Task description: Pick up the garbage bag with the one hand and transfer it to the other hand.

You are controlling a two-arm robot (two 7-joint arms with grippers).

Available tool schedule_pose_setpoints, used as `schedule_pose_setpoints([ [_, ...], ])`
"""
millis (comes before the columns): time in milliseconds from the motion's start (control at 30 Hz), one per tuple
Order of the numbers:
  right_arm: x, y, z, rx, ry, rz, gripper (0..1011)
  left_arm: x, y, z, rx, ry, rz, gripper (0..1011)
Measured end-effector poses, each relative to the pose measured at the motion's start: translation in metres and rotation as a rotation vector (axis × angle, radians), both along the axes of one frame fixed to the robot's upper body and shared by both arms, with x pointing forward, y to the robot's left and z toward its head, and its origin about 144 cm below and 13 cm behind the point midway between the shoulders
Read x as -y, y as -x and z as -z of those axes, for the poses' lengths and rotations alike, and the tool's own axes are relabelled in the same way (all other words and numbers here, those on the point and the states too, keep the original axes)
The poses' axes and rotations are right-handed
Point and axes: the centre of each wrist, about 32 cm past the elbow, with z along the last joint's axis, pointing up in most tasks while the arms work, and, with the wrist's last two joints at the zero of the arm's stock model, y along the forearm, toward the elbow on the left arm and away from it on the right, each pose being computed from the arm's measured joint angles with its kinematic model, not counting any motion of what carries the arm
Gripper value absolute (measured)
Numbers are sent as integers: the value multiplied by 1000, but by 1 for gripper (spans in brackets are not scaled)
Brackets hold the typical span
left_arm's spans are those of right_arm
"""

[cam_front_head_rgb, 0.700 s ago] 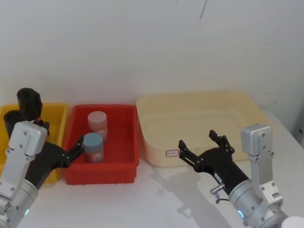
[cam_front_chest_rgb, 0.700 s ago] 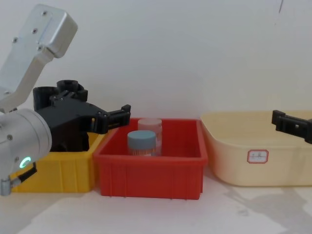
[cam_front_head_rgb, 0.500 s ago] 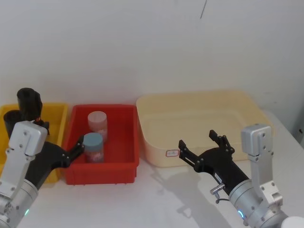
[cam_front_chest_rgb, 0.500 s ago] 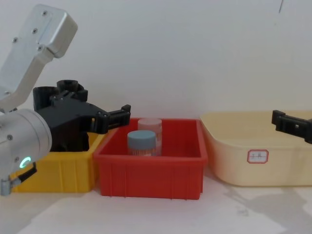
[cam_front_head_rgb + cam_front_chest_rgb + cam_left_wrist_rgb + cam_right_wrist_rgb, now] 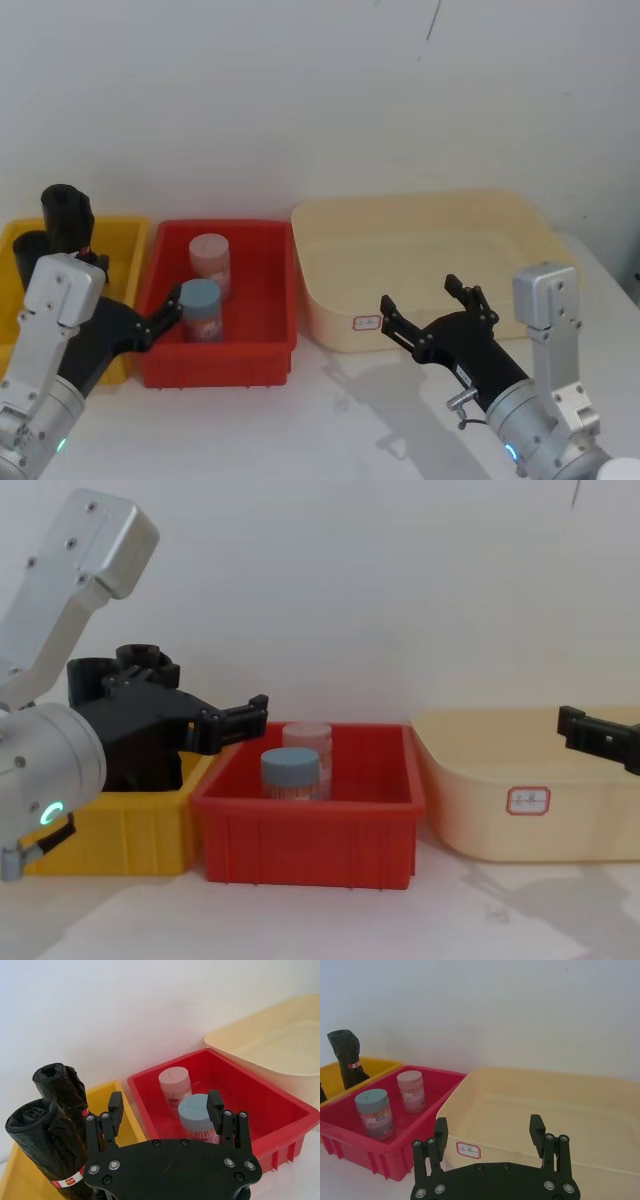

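You see the garbage bag (image 5: 42,1150) upright in the yellow bin (image 5: 132,1127), outside the left gripper (image 5: 165,1102)'s released jaws, its foot hidden; the right gripper (image 5: 489,1132)'s jaws gape too.

Black garbage bag (image 5: 45,1150), yellow bin (image 5: 120,830), red bin (image 5: 305,835), cream tub (image 5: 480,805)

The head camera looks down from high, toward 12 o'clock. The chest camera sits low, looking across the tabletop (image 5: 330,920). Wrist cameras ride close behind the left gripper (image 5: 165,1102) and right gripper (image 5: 488,1125). All share the red bin (image 5: 215,365).
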Motion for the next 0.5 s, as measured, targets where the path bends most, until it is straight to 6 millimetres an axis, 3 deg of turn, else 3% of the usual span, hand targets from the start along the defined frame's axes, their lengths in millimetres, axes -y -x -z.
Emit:
schedule_pose_setpoints([
  [500, 0, 0, 0, 0, 0, 0, 1004, 0, 0, 0, 0, 0, 0, 1001],
])
